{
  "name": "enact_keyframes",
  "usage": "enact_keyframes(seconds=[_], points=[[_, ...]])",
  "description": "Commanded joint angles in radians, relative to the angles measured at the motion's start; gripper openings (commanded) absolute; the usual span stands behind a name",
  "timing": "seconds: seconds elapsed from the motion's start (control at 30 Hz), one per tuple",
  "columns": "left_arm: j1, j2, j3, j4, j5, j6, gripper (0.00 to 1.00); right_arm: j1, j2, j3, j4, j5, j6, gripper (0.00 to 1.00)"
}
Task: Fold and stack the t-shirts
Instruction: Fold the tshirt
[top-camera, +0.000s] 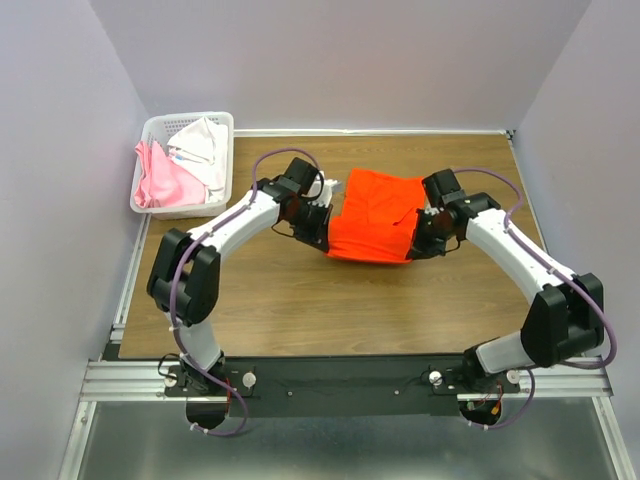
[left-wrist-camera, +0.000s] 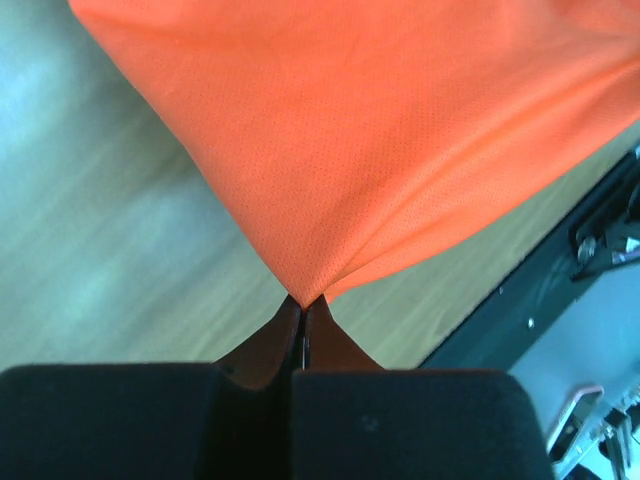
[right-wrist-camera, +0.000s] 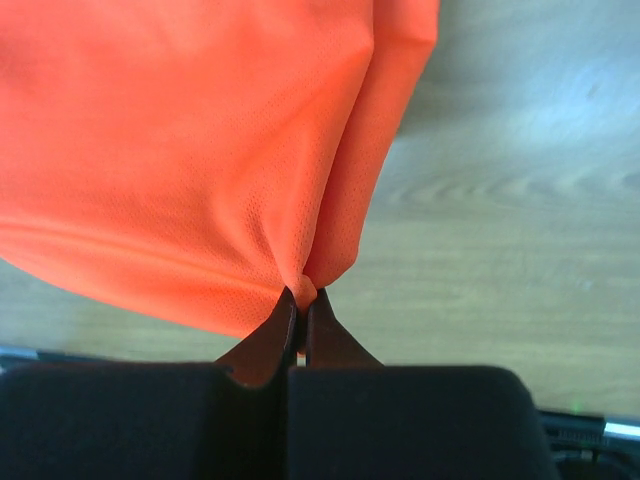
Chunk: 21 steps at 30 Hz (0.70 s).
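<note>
Mid-fold: orange t-shirt (top-camera: 375, 215) at centre of table (top-camera: 300, 300). L gripper (left-wrist-camera: 303, 302) & R gripper (right-wrist-camera: 301, 295) each have jaws pinched tight on a cloth corner. Next, I reckon: carry both corners across together, evenly.

The wooden table (top-camera: 300, 300) bears a white basket (top-camera: 175, 211) (far-left corner) and an orange t-shirt (top-camera: 375, 215).

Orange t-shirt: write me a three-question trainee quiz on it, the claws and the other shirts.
1. True or false: the left claw is shut on the orange t-shirt.
2. Where do the pink t-shirt and white t-shirt lie? A on the bare table; B in the white lattice basket; C under the orange t-shirt.
3. Short answer: what does the right claw pinch?
Key: 1 true; 2 B; 3 the orange t-shirt.
</note>
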<state>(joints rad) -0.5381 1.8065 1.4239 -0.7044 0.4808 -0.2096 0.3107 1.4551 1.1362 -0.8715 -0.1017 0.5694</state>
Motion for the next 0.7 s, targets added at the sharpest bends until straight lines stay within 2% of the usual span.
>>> enact_keyframes(seconds=[0.0,0.27,0.37,0.67], points=[[0.018,-0.116,-0.074,-0.102,0.015,0.009,0.00,0.060,-0.056,0.023,-0.159,0.062,0.092,0.00],[0.018,-0.236,-0.131,-0.096,0.123,-0.070,0.00,0.105,-0.133,0.066,-0.234,0.092,0.193,0.01],[0.020,-0.211,-0.123,-0.070,0.171,-0.065,0.00,0.105,-0.113,0.089,-0.236,0.126,0.188,0.00],[0.055,-0.035,0.035,-0.087,0.237,0.007,0.00,0.102,0.039,0.259,-0.239,0.266,0.172,0.00]])
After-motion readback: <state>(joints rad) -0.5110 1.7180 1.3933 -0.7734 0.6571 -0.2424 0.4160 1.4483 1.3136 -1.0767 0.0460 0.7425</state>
